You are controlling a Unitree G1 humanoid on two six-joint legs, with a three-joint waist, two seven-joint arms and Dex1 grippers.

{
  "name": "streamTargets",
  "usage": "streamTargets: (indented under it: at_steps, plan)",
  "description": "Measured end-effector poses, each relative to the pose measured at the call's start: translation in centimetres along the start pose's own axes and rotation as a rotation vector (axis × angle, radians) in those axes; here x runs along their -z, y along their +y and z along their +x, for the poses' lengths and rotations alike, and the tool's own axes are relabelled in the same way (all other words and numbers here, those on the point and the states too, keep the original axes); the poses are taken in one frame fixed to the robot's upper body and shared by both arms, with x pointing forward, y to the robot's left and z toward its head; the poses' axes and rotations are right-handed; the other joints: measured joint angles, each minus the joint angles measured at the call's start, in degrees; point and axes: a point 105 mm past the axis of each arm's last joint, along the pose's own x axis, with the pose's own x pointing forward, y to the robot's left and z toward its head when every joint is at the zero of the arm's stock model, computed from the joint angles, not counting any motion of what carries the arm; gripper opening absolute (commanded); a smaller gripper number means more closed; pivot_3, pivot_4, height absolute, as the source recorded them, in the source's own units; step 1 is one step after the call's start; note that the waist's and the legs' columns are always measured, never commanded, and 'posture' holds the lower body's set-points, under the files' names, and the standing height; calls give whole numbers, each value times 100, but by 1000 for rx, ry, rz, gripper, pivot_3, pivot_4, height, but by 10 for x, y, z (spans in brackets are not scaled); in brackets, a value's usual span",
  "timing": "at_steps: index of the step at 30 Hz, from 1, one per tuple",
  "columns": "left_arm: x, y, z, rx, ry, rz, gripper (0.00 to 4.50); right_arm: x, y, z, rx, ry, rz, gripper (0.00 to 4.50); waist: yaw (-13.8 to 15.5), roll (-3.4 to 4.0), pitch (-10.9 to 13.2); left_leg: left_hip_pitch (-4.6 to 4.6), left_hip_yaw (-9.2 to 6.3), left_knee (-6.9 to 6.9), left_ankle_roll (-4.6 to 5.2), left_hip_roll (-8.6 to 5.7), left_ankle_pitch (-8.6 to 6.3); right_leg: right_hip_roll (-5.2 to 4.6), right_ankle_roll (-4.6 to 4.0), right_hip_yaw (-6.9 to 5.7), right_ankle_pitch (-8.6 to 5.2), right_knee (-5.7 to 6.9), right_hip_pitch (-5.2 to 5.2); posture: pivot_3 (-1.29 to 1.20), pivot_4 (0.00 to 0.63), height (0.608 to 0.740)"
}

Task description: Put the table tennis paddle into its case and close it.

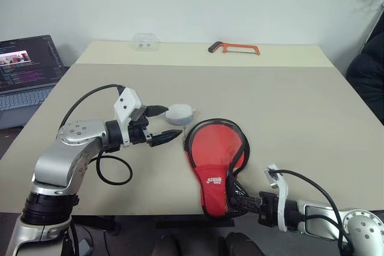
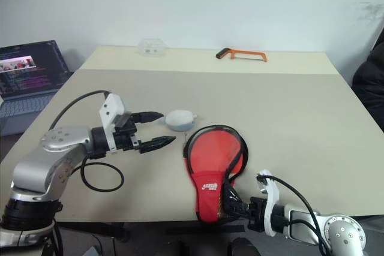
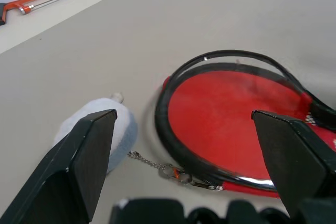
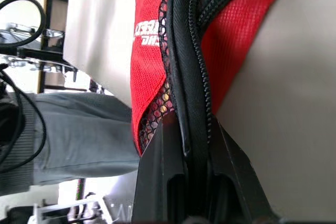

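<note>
The case (image 1: pixel 211 179) lies near the table's front edge, round end away from me, its black zip edging gaping open. Inside the round part shows the smooth red face of the table tennis paddle (image 3: pixel 231 114); its handle is hidden under the red mesh pocket with the white logo. My right gripper (image 1: pixel 237 202) is at the case's narrow end, shut on the black zip edging (image 4: pixel 195 103). Just left of the round end, my left gripper (image 1: pixel 171 123) hovers open, holding nothing.
A whitish round pouch (image 1: pixel 180 113) on a chain (image 3: pixel 152 162) lies by the left gripper's far finger, clipped to the case. An orange hacksaw (image 1: pixel 234 48) and a clear plastic box (image 1: pixel 146 41) lie at the back. A laptop (image 1: pixel 27 70) stands at the far left.
</note>
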Motion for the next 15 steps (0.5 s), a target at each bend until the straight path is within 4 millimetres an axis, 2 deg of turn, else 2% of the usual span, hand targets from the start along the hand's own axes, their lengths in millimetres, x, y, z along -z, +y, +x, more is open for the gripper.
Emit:
streamTargets:
  at_steps: [1,5,8,11,13,15]
  plan:
    - [0,0,0,1,1,0,4500,-4,-1,1,9,-17,5,893,0,0,0,-1,1,6,2,0,1,0,3,1,2,2,1,0,150,740]
    - [2,2,0,-11,7,-6,4500,-18,-1,6,10,-66,20,2206,7,0,0,-2,5,15,4,-4,3,-5,11,6,6,0,5,0,150,740]
    - [3,4,0,-22,11,-7,4500,-16,2,6,-5,-48,25,3320,18,0,0,-8,5,14,4,-4,2,-5,9,4,5,-4,2,0,150,740]
    - [4,5,0,-28,11,-6,4500,-13,5,-2,-26,-16,2,4240,33,0,0,-11,8,13,3,-4,2,-7,8,2,5,-6,3,0,150,740]
    - [4,5,0,-31,10,-5,4500,-7,3,-14,1,51,-111,4240,49,4,3,-13,10,14,3,-9,2,-12,9,3,4,-8,2,0,150,740]
    - [2,8,1,-40,3,-9,4500,-3,-9,-42,104,176,-349,4240,109,24,12,-9,13,23,4,-29,2,-29,20,4,0,-10,4,0,150,740]
